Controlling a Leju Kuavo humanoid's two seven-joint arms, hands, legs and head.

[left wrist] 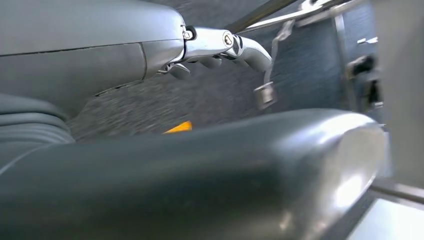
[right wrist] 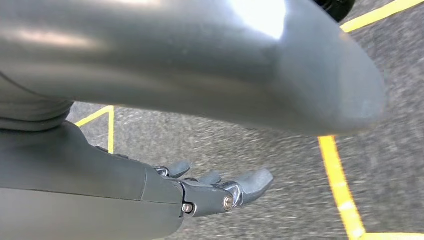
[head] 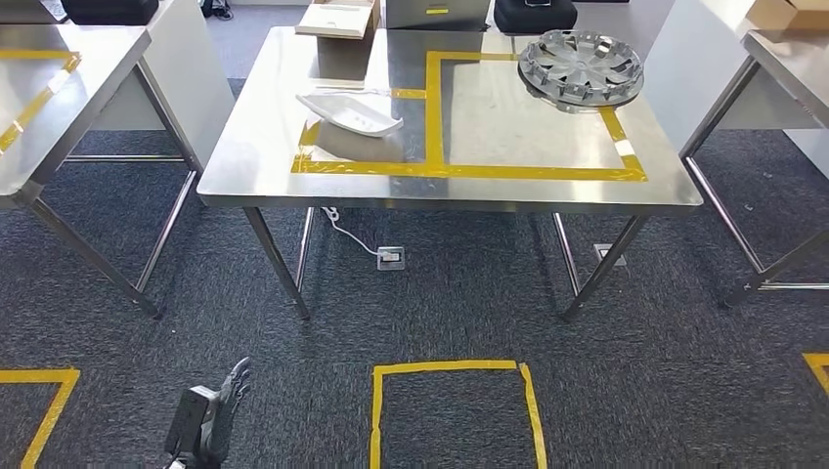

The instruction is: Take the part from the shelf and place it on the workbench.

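White part lies on workbench at 12 o'clock from left hand, long axis 10-to-4; left hand nearer, both hands empty, right hand fingers apart.

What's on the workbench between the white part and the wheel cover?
Head view: between the white part and the wheel cover runs a yellow tape line on otherwise bare steel workbench. No object lies there.

The left hand hangs low, well short of the table, fingers straight, spread and holding nothing. In the right wrist view the right hand hangs above the carpet, fingers extended, apart, and empty.
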